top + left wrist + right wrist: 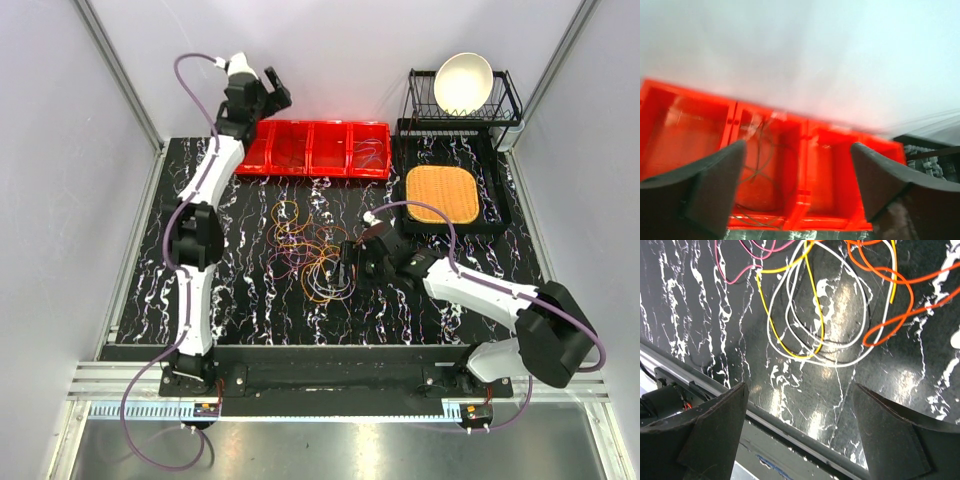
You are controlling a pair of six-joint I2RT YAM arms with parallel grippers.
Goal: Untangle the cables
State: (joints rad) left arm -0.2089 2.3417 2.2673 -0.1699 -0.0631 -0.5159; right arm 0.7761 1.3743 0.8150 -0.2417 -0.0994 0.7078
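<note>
The cables lie in a loose tangle of orange, yellow, red and whitish loops in the middle of the black marbled table. My right gripper hovers low at the tangle's right edge. In the right wrist view it is open and empty, with a white loop, a yellow loop, an orange wire and a pink wire ahead of it. My left gripper is raised over the left end of the red tray. Seen from the left wrist, it is open and empty, and a thin wire lies in one compartment below.
The red tray has several compartments, and some hold thin wires. At back right a black dish rack holds a white bowl, with an orange woven mat in a black tray. Walls enclose the table; its near edge shows at the lower left of the right wrist view.
</note>
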